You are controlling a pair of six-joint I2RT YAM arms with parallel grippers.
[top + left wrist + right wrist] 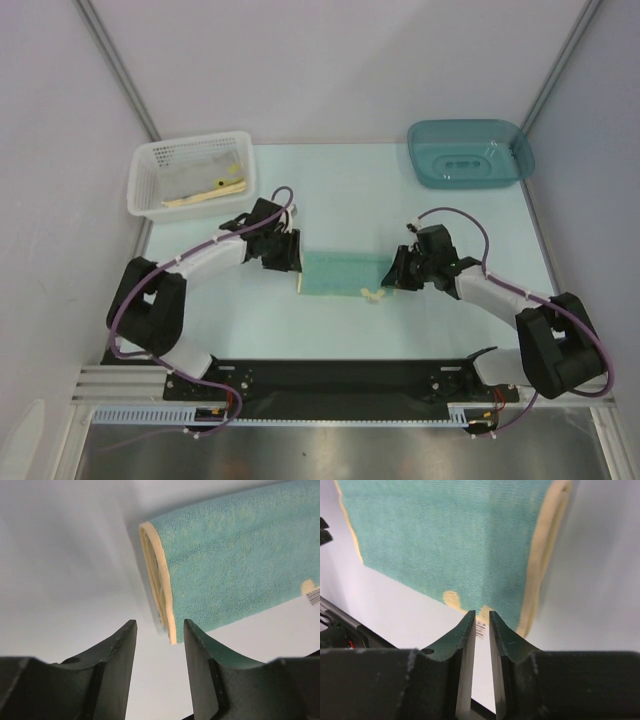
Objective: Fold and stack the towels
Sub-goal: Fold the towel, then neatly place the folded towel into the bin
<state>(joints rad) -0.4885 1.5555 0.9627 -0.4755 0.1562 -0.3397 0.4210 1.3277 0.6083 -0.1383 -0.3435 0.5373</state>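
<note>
A teal towel with cream edging (340, 272) lies folded flat at the table's middle. My left gripper (292, 260) is open and empty at the towel's left end; in the left wrist view (160, 627) the folded cream edge (159, 580) lies just beyond its fingertips, not between them. My right gripper (393, 276) is at the towel's right near corner. In the right wrist view (480, 614) its jaws stand a narrow gap apart and hold nothing; the towel (450, 535) and its white label (481, 627) lie just past the tips.
A white mesh basket (135, 185) at the back left holds a grey towel with cream trim (205, 183). A teal plastic bin (520, 160) stands at the back right. White walls close in the table's sides and back.
</note>
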